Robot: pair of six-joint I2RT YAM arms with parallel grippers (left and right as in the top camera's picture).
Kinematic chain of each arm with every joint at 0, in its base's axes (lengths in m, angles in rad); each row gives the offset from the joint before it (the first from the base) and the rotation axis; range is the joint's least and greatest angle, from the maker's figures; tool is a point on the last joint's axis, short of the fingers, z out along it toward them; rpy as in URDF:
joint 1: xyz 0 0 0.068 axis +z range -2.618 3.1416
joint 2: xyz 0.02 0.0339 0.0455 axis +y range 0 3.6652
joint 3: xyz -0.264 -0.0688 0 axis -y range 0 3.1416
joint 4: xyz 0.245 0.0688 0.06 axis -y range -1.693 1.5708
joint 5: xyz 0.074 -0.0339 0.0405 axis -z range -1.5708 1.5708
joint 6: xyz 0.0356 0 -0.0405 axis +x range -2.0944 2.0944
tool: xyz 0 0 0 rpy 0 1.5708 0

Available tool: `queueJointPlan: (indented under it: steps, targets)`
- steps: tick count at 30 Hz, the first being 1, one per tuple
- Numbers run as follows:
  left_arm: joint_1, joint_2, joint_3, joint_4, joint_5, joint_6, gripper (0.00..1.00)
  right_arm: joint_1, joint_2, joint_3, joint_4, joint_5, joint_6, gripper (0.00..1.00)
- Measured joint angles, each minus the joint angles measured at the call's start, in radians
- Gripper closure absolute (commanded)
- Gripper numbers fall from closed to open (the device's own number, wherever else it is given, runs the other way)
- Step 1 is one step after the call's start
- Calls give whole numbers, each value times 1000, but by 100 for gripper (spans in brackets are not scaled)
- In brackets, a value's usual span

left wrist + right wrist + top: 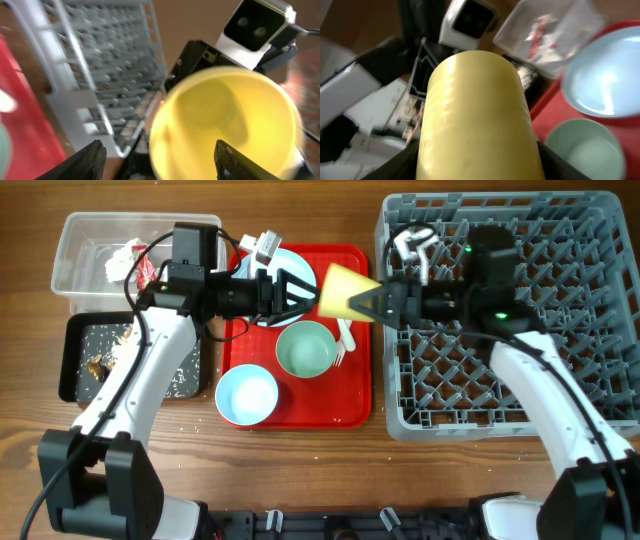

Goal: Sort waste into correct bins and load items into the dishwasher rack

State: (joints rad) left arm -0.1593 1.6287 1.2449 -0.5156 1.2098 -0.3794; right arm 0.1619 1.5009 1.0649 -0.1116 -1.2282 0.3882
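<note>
The small yellow cup (348, 290) hangs on its side above the right edge of the red tray (352, 408), mouth toward 9 o'clock. The right gripper (388, 300) pinches its narrow base end. The left gripper (298, 288) has its fingers (86, 161) spread wide at the rim, apparently not gripping. The step reads as transfer to the dishwasher rack (560, 385) at 3 o'clock. The right arm should draw the cup clear of the left fingers, then seat it mouth-down between pegs.
</note>
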Motion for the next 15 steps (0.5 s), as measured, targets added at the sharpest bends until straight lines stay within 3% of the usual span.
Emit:
queueJointPlan:
  steps: [2,3,7,10,15]
  targets:
    - [5,0,0,-35,-183,0,31,-64,-71,4,-332,181,-56,38]
    - [5,0,0,-69,-312,0,31,-66,-101,3,-384,233,-69,38]
    - [4,-2,2,-189,-750,0,29,-56,-277,66,-867,674,-118,35]
    - [4,-2,2,-200,-906,0,29,-8,-262,90,-1091,929,-123,34]
    - [3,-2,2,-212,-959,0,27,67,-93,92,-1116,1137,-82,32]
